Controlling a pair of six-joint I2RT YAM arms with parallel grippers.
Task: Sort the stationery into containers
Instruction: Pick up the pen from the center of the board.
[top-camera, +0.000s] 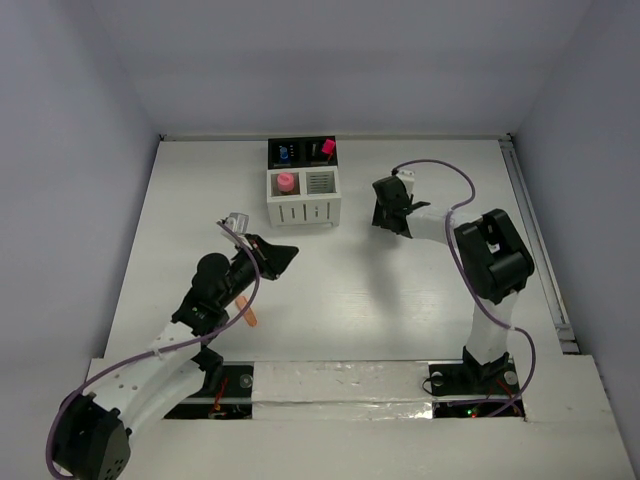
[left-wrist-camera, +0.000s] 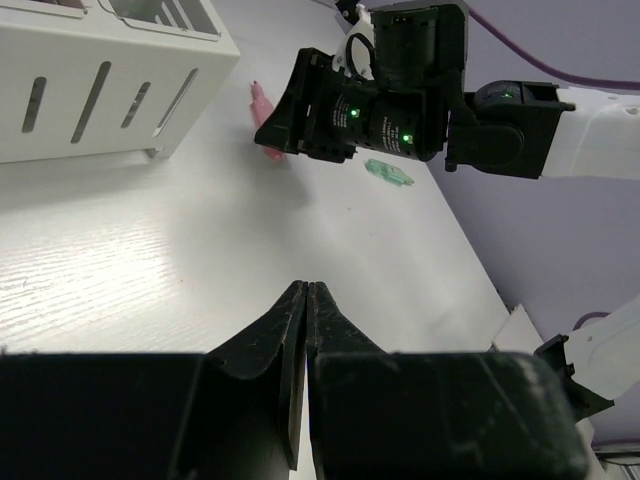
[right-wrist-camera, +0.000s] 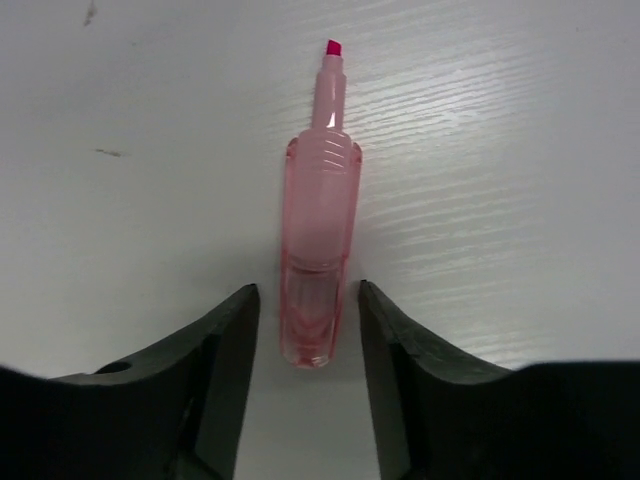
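Three cups (top-camera: 303, 212) hold items. Right hand (right-wrist-camera: 307, 300) open astride pink pen (right-wrist-camera: 318, 230), ungripped; left hand (left-wrist-camera: 306, 292) closed, empty. Orange pen (top-camera: 249, 312) unsorted.

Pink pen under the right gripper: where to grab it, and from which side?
Grip the wide barrel of the pink pen, not the thin nib end, coming down at a slant from above. It lies flat on the table, and the right gripper has its open fingers straddling the rear end across the width.
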